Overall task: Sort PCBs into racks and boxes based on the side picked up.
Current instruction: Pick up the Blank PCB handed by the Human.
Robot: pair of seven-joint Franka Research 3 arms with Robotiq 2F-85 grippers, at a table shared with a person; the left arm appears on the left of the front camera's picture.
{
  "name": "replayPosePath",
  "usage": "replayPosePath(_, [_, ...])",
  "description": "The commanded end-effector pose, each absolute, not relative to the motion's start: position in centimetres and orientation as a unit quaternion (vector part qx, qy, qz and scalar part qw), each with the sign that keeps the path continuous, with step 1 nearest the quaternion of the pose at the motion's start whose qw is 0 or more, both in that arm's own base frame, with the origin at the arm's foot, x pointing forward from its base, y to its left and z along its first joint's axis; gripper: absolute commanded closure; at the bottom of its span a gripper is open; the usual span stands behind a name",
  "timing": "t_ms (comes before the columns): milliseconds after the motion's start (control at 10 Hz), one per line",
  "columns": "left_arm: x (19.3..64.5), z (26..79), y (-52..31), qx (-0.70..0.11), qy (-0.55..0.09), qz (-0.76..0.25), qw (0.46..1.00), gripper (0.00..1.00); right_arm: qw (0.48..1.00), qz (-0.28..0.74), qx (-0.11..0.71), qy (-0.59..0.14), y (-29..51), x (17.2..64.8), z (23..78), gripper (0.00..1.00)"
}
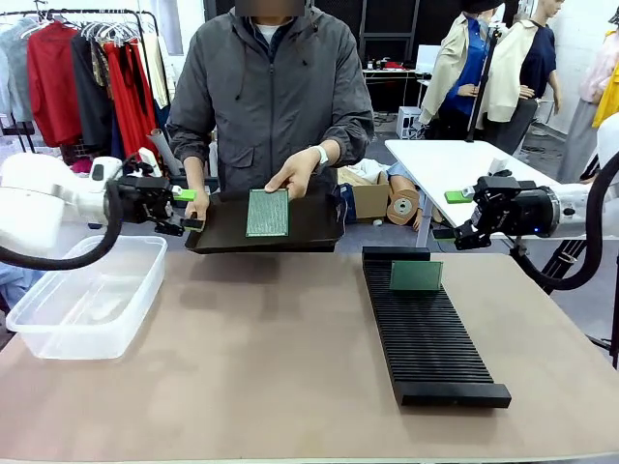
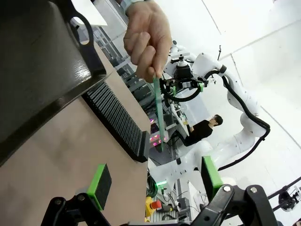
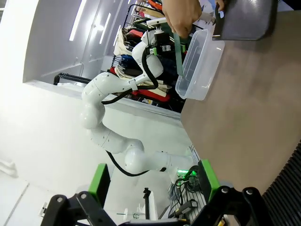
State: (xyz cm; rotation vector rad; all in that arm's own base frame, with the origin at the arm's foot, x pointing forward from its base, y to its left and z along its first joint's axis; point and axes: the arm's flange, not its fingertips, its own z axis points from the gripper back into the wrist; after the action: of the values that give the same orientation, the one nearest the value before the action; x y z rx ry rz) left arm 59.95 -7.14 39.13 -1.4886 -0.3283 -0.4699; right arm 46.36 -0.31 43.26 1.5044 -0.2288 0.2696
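Tabletop (image 1: 290, 367) surface is stretching brown across the front view. At four o'clock on it the ribbed black rack (image 1: 430, 338) is lying lengthwise, and at nine o'clock the clear box (image 1: 82, 300) is sitting. At twelve o'clock a person is holding a flat black tray (image 1: 314, 230). The robot's left hand (image 1: 189, 210) is hovering just beside the tray's nine o'clock end, jaws spread wide, gripping nothing. The robot's right hand (image 1: 451, 215) is hanging at two o'clock beyond the rack, likewise wide apart and empty. One PCB (image 1: 416, 275) is standing upright in the rack's far slots, showing its plain green face. A second PCB (image 1: 268, 213) is being pinched by the person's hand (image 1: 295, 174) over the tray, showing its pale gridded face.
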Motion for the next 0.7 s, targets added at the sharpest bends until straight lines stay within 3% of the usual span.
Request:
replayPosePath(0, [61.2,38.6,-8.9,-0.678,-0.147,-0.22,0.685,0.0,0.714,0.12,0.682,-0.099,-0.3,46.2,43.5,0.0])
replayPosePath(600, [61.7,37.2,-15.4,-0.676,-0.162,-0.186,0.694,0.0,0.714,0.12,0.682,-0.099,-0.3,46.2,43.5,0.0])
